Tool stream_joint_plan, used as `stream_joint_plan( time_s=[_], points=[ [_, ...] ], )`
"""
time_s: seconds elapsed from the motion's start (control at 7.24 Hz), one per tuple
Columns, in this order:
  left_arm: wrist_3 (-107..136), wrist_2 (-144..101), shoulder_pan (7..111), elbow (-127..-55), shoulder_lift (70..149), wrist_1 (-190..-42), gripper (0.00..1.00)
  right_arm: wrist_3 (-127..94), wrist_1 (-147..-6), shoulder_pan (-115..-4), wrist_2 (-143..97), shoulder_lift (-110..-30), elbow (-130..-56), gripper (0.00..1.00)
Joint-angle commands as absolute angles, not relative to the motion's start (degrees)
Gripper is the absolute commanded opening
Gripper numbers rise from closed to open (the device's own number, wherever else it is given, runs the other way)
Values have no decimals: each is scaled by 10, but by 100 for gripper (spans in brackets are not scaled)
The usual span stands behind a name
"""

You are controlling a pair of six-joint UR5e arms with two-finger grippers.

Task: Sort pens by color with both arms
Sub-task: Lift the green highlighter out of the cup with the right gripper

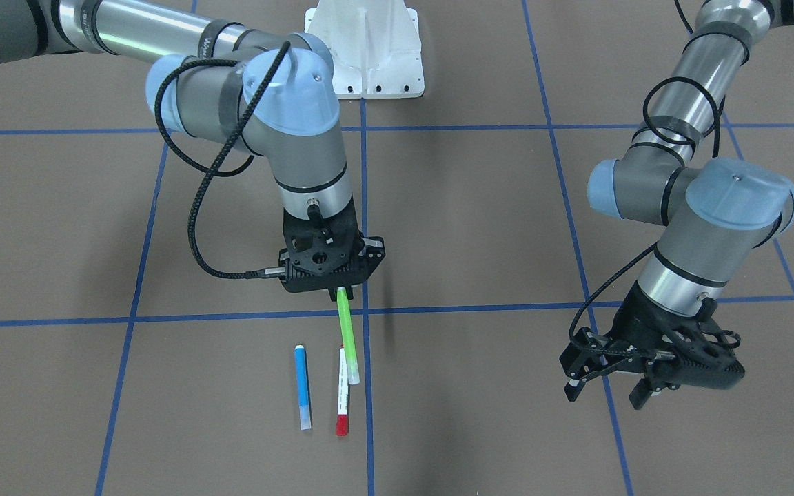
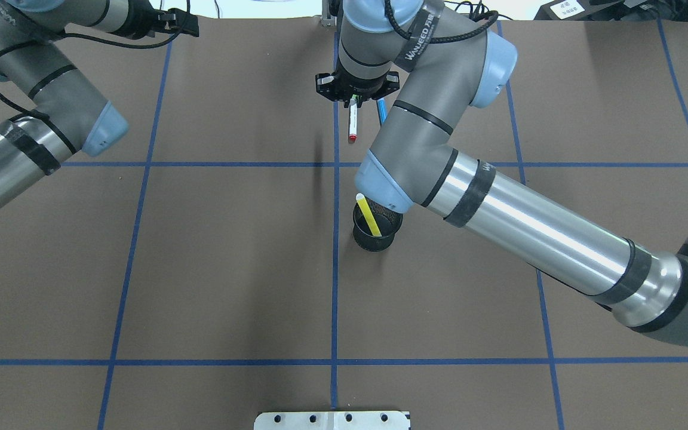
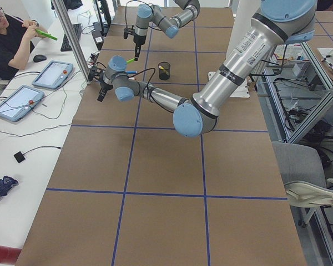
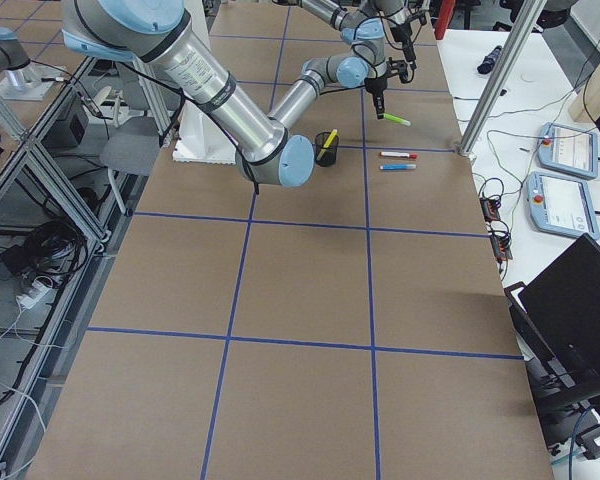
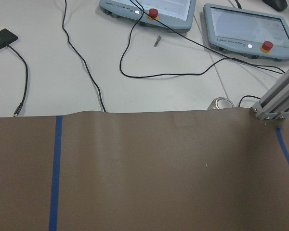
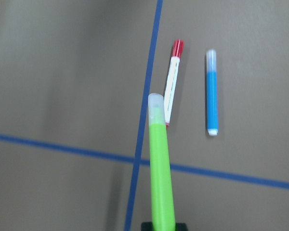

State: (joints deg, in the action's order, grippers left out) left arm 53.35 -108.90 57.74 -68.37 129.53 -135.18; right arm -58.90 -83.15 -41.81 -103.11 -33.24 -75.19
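– While the left pincer hangs with its fingers spread and nothing between them, why is it held so far off?

– Probably to keep out of the way. Every pen is well apart from it, over by the right pincer, so I'd judge it is standing by for its turn.

– And the right one?

– Pressed onto the tail of the lime green pen. Gripping that end lets the barrel stick out ahead of the fingertips, capped end leading, tilted down toward the surface. It looks lifted clear, though I can't be sure the cap isn't touching.

– What lies around it?

– Just beyond its tips is the red-capped pen. Beside that, on the side away from the left pincer, is the blue pen. They are parallel, near each other, not touching. Laid flat and apart like that, each leaves room for fingers to close across its barrel.

– The yellow one?

– Behind the right pincer, back toward the robot's base, the yellow pen leans in the black mesh cup. I'd guess that colour is dealt with and three are left.
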Motion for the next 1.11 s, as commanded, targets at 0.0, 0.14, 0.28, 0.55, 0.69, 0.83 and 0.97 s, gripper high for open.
stream_joint_plan(
  time_s=[0.0,0.14,0.28,0.55,0.69,0.83,0.97],
  points=[
    [533,-1089,577,-682,1295,-1352,100,-618,-769,-412,-945,-265,-623,0],
    [533,-1089,577,-682,1295,-1352,100,-618,-759,-400,-921,-254,-596,0],
    [533,-1089,577,-679,1295,-1352,100,-627,-719,-386,-905,-254,-570,0],
    [533,-1089,577,-676,1294,-1352,100,-630,-680,-356,-865,-257,-535,0],
    [533,-1089,577,-674,1294,-1352,100,-630,-679,-346,-834,-256,-530,0],
    [533,-1088,577,-674,1294,-1352,100,-625,-652,-345,-823,-256,-512,0],
    [533,-1089,577,-674,1295,-1352,100,-625,-623,-345,-817,-252,-482,0]
  ],
)
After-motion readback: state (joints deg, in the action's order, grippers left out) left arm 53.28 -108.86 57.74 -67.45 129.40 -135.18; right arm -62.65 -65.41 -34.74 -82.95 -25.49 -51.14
